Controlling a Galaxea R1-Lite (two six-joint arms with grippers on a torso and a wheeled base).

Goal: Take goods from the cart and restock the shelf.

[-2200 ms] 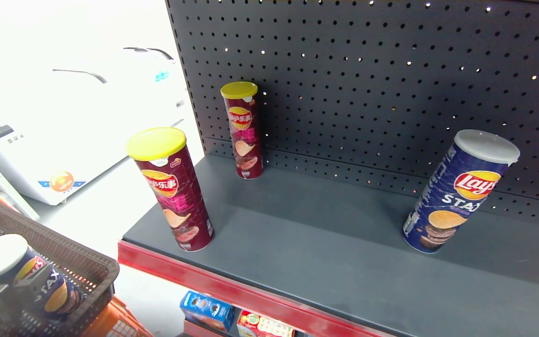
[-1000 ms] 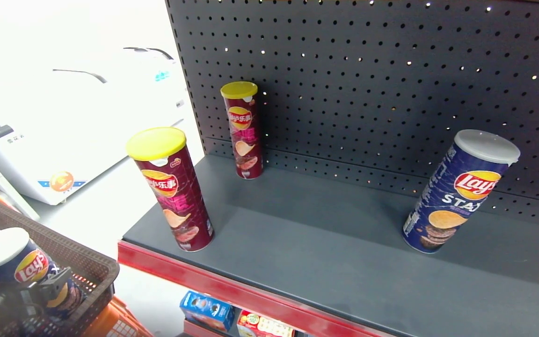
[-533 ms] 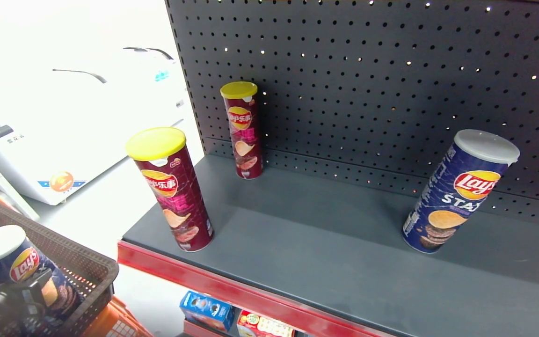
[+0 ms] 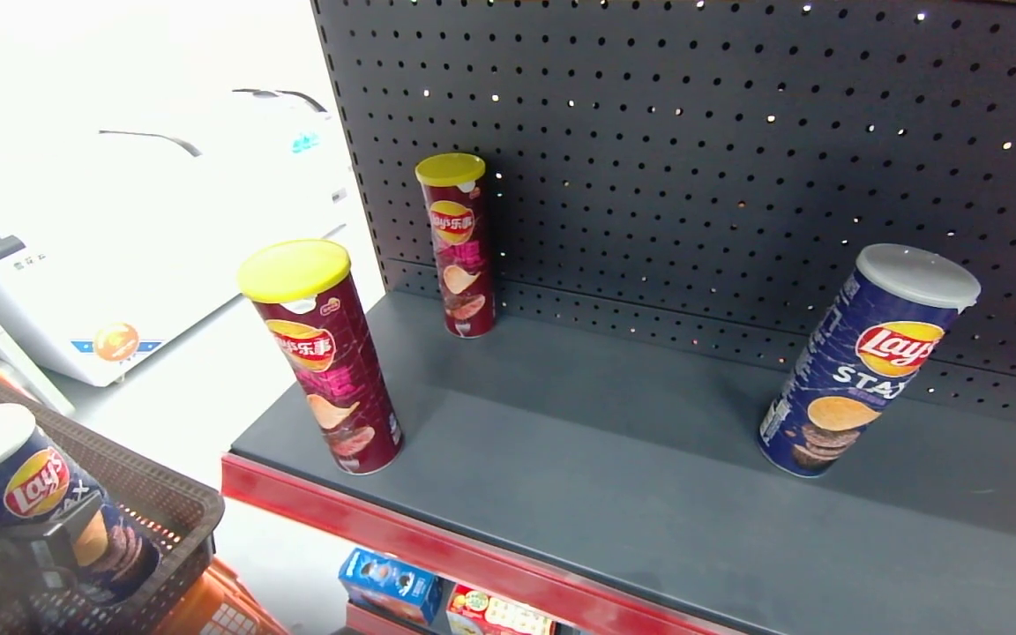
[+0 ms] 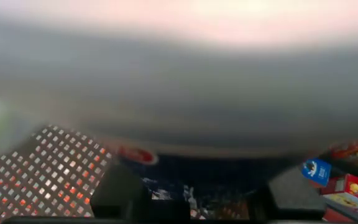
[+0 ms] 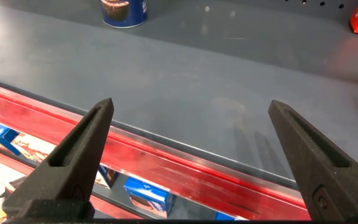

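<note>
Blue chip can point(image 4: 36, 498): upright in the cart basket point(image 4: 164, 511), clasped at mid-body by the left hand point(image 4: 10, 507), apparently so it lifts out level. Right hand point(image 6: 191, 162): fingers wide, empty, above the shelf point(image 4: 614, 459) front edge. Shelf stock: front maroon can point(image 4: 323, 353), rear maroon can point(image 4: 459, 242), shelved blue can point(image 4: 861, 362); the gap between likely awaits the newcomer.

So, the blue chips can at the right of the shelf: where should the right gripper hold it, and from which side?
I would grip the blue chips can around its middle, coming from the open front of the shelf. It stands upright, the pegboard closes the back, and the grey lid is in front of it. The open right gripper faces that side.
</note>
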